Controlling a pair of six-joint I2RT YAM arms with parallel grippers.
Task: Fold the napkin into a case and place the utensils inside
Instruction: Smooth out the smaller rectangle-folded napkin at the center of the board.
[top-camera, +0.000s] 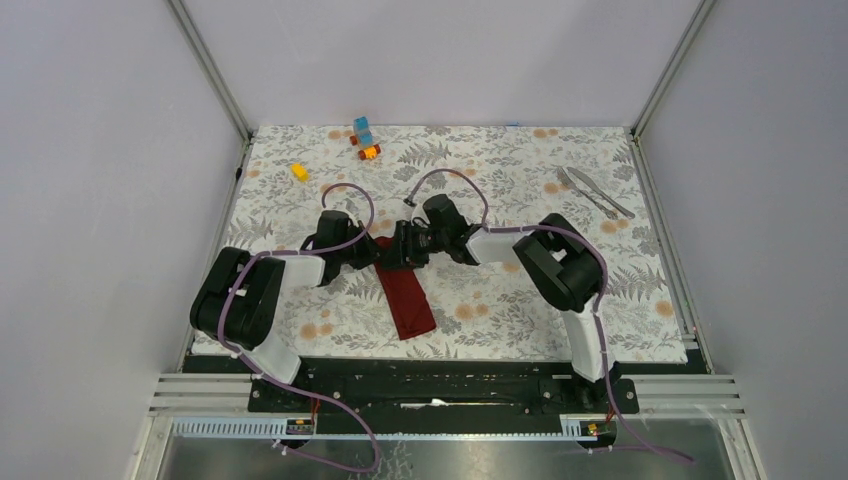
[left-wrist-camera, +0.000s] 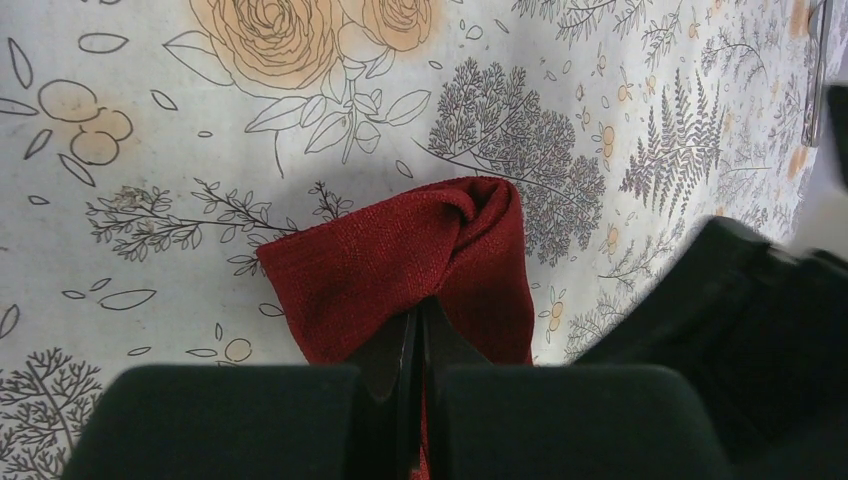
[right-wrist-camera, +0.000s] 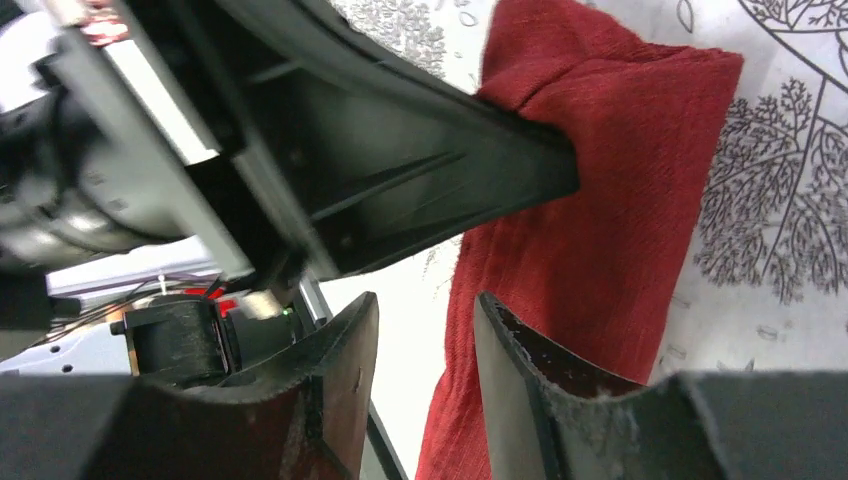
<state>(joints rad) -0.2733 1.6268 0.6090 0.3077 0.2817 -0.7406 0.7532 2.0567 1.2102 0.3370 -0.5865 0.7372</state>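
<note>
The napkin (top-camera: 407, 296) lies folded as a narrow dark red strip on the flowered tablecloth, running from mid-table toward the near edge. My left gripper (top-camera: 377, 251) is shut on its far end; in the left wrist view the jaws (left-wrist-camera: 420, 322) pinch the cloth (left-wrist-camera: 400, 250), which bunches and twists just ahead of them. My right gripper (top-camera: 406, 243) faces it from the right, open, with the fingers a small gap apart (right-wrist-camera: 425, 312) beside the cloth (right-wrist-camera: 600, 200). The fork and knife (top-camera: 592, 190) lie at the far right of the table, away from both grippers.
A blue and orange toy block stack (top-camera: 364, 136) and a yellow block (top-camera: 299, 171) sit at the far left. The left gripper's black body (right-wrist-camera: 400, 170) is close in front of the right gripper. Grey walls enclose the table on three sides.
</note>
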